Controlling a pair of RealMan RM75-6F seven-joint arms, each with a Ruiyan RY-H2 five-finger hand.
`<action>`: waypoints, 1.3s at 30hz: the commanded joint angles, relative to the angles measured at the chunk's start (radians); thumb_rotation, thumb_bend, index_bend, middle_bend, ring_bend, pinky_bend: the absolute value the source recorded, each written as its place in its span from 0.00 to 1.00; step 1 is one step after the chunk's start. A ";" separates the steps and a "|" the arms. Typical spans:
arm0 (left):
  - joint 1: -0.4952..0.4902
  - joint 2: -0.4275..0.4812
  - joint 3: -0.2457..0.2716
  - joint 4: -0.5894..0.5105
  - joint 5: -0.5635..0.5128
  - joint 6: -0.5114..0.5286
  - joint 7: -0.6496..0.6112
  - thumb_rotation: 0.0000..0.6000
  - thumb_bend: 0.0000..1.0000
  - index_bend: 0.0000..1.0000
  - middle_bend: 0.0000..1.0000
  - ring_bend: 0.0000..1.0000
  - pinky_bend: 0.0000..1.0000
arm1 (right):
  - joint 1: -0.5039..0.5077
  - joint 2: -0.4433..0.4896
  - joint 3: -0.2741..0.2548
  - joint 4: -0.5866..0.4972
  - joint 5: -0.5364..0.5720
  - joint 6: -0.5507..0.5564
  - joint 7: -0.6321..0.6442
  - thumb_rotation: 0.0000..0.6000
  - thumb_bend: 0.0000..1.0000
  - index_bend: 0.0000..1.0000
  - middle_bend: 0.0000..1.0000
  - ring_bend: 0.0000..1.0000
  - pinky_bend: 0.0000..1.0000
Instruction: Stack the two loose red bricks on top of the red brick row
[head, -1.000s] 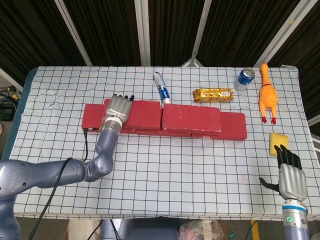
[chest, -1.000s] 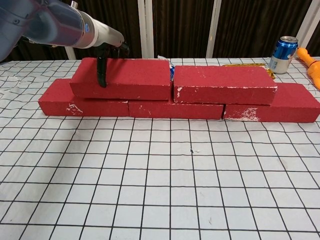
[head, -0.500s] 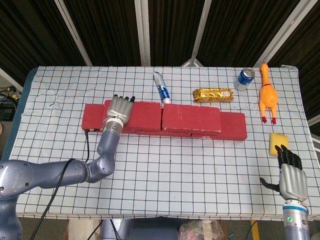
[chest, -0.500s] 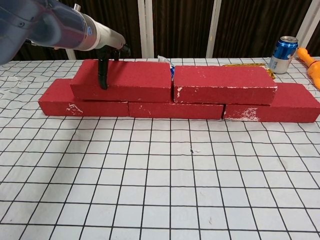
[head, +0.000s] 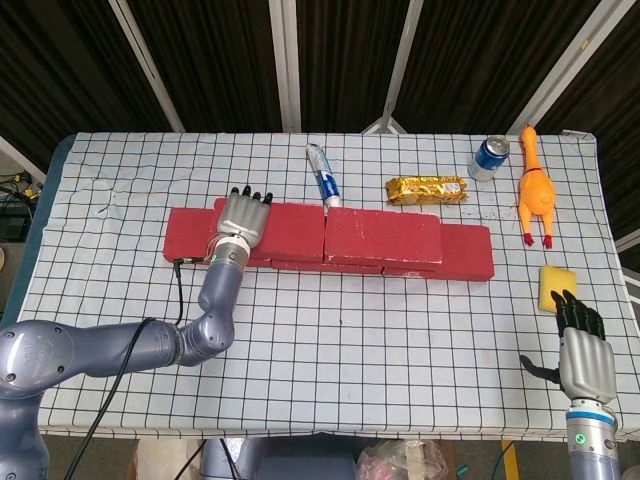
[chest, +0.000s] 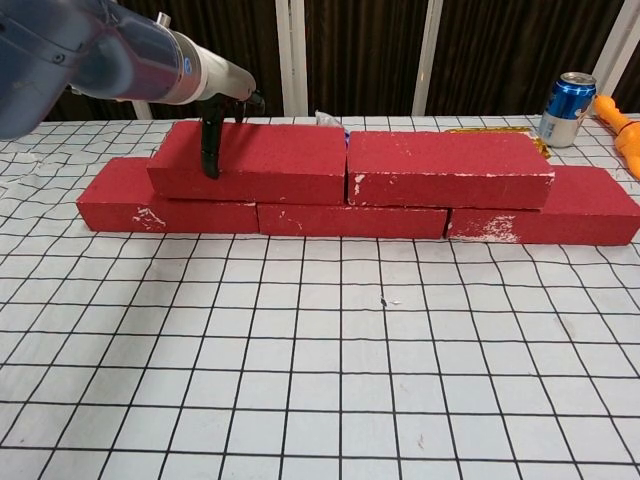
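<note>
The left robot hand (head: 241, 221) rests on the left upper brick (chest: 255, 161) directly beneath it, atop the red brick row (chest: 350, 216). The brick's long axis runs toward the right upper brick (chest: 448, 167), which it touches. The right robot hand (head: 582, 345) hangs empty, fingers apart, well away.

The near half of the worktop (head: 330, 370) lies open for passage. Across the middle the red brick row (head: 470, 262) bars the way. Beyond it stand a toothpaste tube (head: 322, 176), a gold packet (head: 427, 188) and a can (head: 490, 157); a yellow sponge (head: 558, 287) sits right.
</note>
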 joint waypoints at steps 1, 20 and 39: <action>-0.001 -0.001 -0.003 -0.002 -0.005 0.004 0.004 1.00 0.00 0.05 0.12 0.08 0.14 | 0.000 0.000 0.000 0.000 0.000 0.000 0.000 1.00 0.19 0.01 0.00 0.00 0.00; -0.002 0.071 -0.061 -0.136 -0.038 0.081 0.022 1.00 0.00 0.00 0.00 0.00 0.13 | 0.000 -0.004 0.001 0.003 0.001 0.010 -0.004 1.00 0.19 0.01 0.00 0.00 0.00; 0.380 0.395 0.129 -0.426 0.469 0.081 -0.367 1.00 0.00 0.14 0.13 0.05 0.26 | 0.002 -0.017 -0.006 -0.008 -0.006 0.015 -0.026 1.00 0.19 0.01 0.00 0.00 0.00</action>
